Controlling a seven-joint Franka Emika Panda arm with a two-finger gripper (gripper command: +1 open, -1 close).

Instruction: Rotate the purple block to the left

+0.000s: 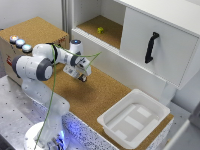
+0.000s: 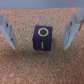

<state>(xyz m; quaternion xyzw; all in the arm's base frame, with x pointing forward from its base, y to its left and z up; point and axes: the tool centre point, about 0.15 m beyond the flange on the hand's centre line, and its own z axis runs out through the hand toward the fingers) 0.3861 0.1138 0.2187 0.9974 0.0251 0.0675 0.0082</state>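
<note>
Cork covered the long worktop (image 1: 107,95), and the same brown cork lined the open cabinet shelf (image 1: 107,27) behind it, where a small yellow-green object (image 1: 100,30) sat well away from the work. At the exterior view's left stood a cardboard box (image 1: 30,37) carrying three round buttons (image 1: 20,43); just to its right the white Panda arm (image 1: 42,65) reached out over the cork, its gripper (image 1: 81,76) held low above the surface. From that camera the purple block could not be made out beneath the hand. The wrist view showed it plainly: the purple block (image 2: 43,38) sat on the cork between the two fingers (image 2: 7,31), marked in yellow on its top and facing side, with clear gaps either side, so the jaws stood wide and held nothing. Further right, a sliding cabinet door with a black handle (image 1: 151,47) and a white tray (image 1: 134,119) lay well apart. The risk, as I judged it, was an uneven close: one finger touching first could push the block aside or tip it, and a shallow grasp could let it slip during the turn.
</note>
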